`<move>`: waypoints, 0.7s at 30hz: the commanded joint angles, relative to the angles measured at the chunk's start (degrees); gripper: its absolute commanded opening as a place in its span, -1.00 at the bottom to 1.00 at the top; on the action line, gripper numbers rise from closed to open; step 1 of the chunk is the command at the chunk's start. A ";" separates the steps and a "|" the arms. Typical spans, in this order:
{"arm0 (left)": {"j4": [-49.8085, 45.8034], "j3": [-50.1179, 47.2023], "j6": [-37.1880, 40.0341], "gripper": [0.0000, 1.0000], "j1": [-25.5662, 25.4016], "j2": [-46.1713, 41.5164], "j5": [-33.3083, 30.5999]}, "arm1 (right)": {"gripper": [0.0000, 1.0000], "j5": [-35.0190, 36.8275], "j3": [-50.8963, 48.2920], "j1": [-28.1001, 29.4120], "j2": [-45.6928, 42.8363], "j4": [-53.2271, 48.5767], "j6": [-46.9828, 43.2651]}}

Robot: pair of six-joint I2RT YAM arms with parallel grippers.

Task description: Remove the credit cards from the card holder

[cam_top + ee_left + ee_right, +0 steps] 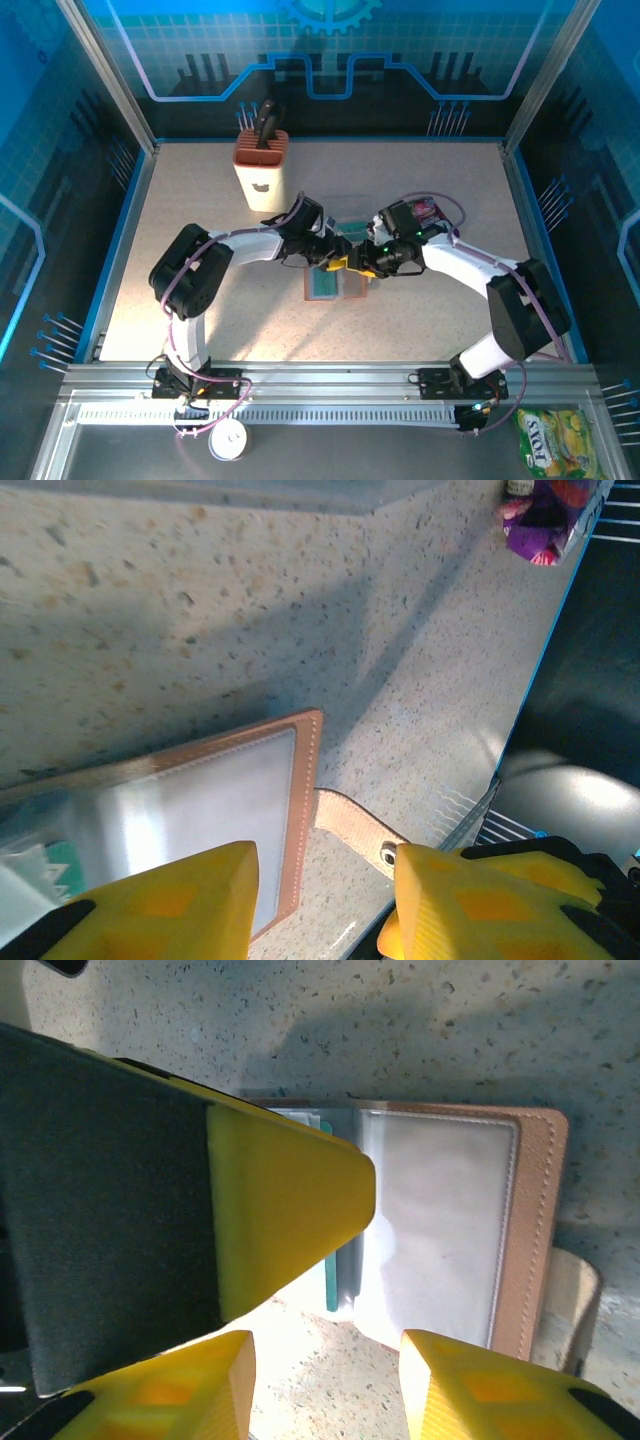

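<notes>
Left tool (320, 888) | jaws apart | credit cards (331, 1288) mostly hidden inside card holder (535, 1220)

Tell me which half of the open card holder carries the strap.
The half with the empty clear pocket: the strap juts from its brown edge. The other half shows a teal card.

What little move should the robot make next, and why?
Probably ease the right gripper forward and pinch the teal plastic card edge peeking from the open brown leather card holder: its yellow jaws stand open, with that edge straight ahead of the gap.
</notes>
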 commanded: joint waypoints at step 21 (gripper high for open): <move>-1.30 -18.32 0.65 -0.32 7.11 -17.79 -3.78 | -0.15 -5.05 11.86 5.39 16.29 1.88 -0.66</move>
